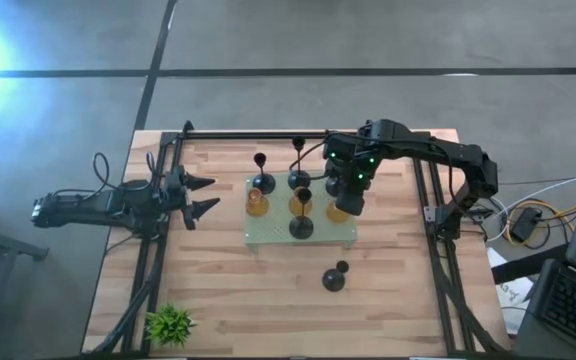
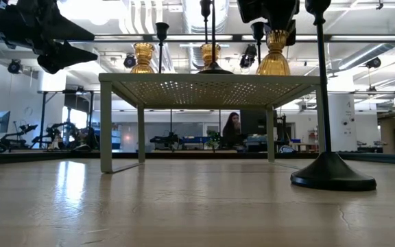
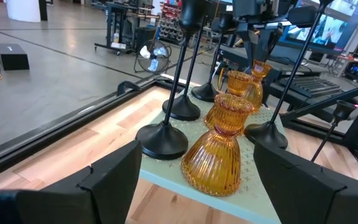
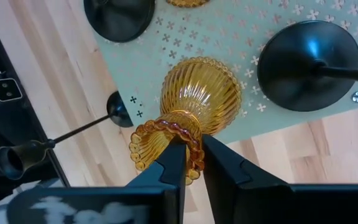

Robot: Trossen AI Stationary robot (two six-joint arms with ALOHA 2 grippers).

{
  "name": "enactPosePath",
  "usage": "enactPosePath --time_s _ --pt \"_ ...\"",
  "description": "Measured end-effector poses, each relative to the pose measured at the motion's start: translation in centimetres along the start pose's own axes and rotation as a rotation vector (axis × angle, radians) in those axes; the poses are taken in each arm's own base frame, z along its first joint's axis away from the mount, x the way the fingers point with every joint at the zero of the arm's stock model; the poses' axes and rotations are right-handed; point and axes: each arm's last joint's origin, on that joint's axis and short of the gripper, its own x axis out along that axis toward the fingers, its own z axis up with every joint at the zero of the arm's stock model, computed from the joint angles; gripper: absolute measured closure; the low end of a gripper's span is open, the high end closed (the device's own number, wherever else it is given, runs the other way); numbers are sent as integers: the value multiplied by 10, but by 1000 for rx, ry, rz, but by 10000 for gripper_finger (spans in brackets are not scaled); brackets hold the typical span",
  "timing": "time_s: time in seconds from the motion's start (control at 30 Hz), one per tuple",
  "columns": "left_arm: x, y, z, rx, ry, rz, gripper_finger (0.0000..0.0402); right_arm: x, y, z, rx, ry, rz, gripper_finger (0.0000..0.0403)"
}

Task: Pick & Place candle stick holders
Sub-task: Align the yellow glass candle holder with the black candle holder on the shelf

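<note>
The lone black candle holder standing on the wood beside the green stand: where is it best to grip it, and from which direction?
Probably grip the black holder on its thin upright stem, just under the cup, descending from above. The dome base is wide and smooth, so fingers would likely slip there.

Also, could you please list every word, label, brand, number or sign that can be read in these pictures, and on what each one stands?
No readable text appears in any view.
The amber candle stick holder in the right gripper, the black holders and the pale green perforated mat bear no lettering.
The laptop keyboard at the table's edge: keys too small to read.
The screens in the room behind: too blurred to read.
</note>
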Motion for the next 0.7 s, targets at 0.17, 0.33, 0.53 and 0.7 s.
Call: enactPosePath --time_s 0.17,0.33,0.53,0.7 --pt "0 0 0 0 0 0 87 0 0 0 2 -1 1 359" --pt "0 0 0 0 1 0 87 1 0 1 1 -4 2 366" --pt "0 0 0 0 2 0 87 -1 0 1 2 -12 -14 358" --pt "0 0 0 0 2 1 87 -9 1 0 6 -48 -39 343"
